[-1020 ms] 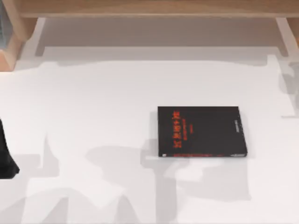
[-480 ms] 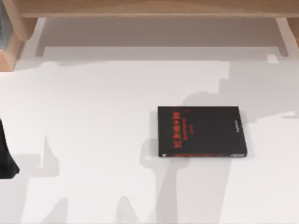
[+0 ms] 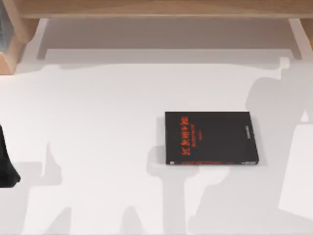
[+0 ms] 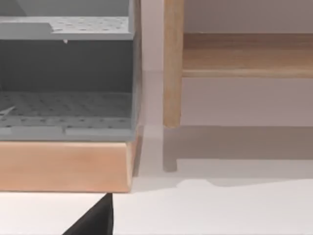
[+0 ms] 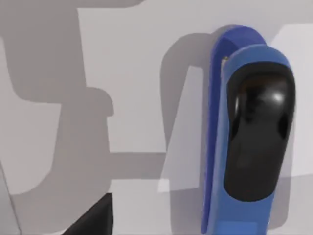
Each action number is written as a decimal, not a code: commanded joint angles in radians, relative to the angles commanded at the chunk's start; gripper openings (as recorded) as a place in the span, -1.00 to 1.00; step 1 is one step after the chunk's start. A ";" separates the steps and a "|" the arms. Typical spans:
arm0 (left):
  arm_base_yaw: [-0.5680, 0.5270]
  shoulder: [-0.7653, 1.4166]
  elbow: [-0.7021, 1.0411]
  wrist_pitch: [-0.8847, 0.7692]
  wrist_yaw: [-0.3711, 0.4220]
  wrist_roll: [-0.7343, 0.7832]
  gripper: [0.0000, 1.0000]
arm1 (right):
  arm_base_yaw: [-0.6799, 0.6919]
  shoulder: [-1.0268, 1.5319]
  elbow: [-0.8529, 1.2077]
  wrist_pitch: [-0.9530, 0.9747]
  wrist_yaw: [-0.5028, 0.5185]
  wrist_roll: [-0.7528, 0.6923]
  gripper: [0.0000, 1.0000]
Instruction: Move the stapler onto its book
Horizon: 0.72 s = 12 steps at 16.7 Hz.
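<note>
— what's changed in the last moment?

— only the shadows on the counter [image 3: 98,107]. the big grey patch that lay over the book [image 3: 211,138] half a second ago has slid off toward the top view's right, where it now falls beside the book. the book itself hasn't shifted: flat, black cover up, red lettering toward the left, right of the counter's middle.

— whose shadow is it?

— my right arm's, i judge, swinging out over the right side. my right wrist view looks straight down on the stapler [image 5: 244,132], blue with a glossy black top, lying on the white surface.

— so the stapler is nowhere near the book?

— it isn't on it; the cover is bare. how far apart they lie i can't say.

— and your right end effector: spread or pressed together?

— i cannot tell. a dark tip [image 5: 93,218] shows at the edge of that view, nothing more.

— the left one?

— my left arm [image 3: 6,166] is parked at the counter's left edge, facing the wooden shelf [image 4: 63,166]; its fingers i cannot tell either.

— meaning for the task?

— the grasp is not yet made; lining up over the stapler comes first.
</note>
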 joint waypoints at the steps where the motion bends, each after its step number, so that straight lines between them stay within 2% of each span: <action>1: 0.000 0.000 0.000 0.000 0.000 0.000 1.00 | 0.000 0.000 0.000 0.000 0.000 0.000 1.00; 12: 0.000 0.000 0.000 0.000 0.000 0.000 1.00 | -0.006 -0.020 -0.067 0.043 -0.003 -0.008 1.00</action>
